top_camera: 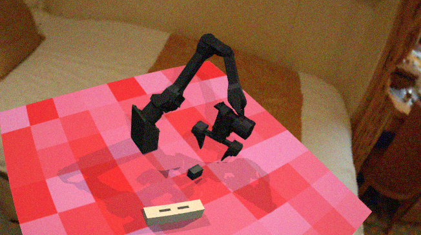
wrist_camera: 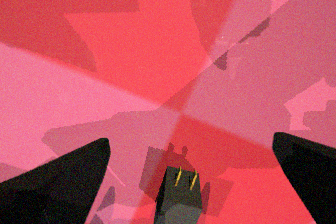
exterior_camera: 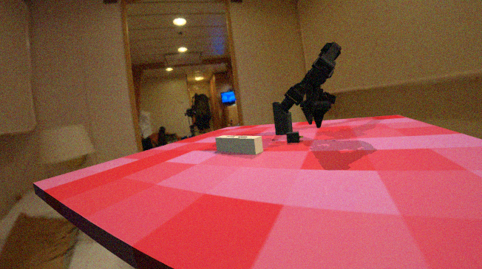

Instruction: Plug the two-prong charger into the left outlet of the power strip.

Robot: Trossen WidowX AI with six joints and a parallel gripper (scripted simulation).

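Observation:
The charger [top_camera: 195,172] [exterior_camera: 293,137] [wrist_camera: 179,197] is a small dark block lying on the red and pink checkered table [top_camera: 277,162] [exterior_camera: 229,204]. Its two yellow prongs show in the wrist view. The power strip [top_camera: 173,212] [exterior_camera: 239,144] is a cream bar with two slots on top, nearer the table's front edge. My gripper [top_camera: 214,152] [exterior_camera: 313,122] [wrist_camera: 189,142] is open and empty. It hangs a little above the table, just behind and to the right of the charger, fingers pointing down.
The arm's dark base [top_camera: 143,133] [exterior_camera: 282,119] stands on the table to the left of the charger. The table's edges drop off at the front and right. A sofa and wooden furniture lie beyond.

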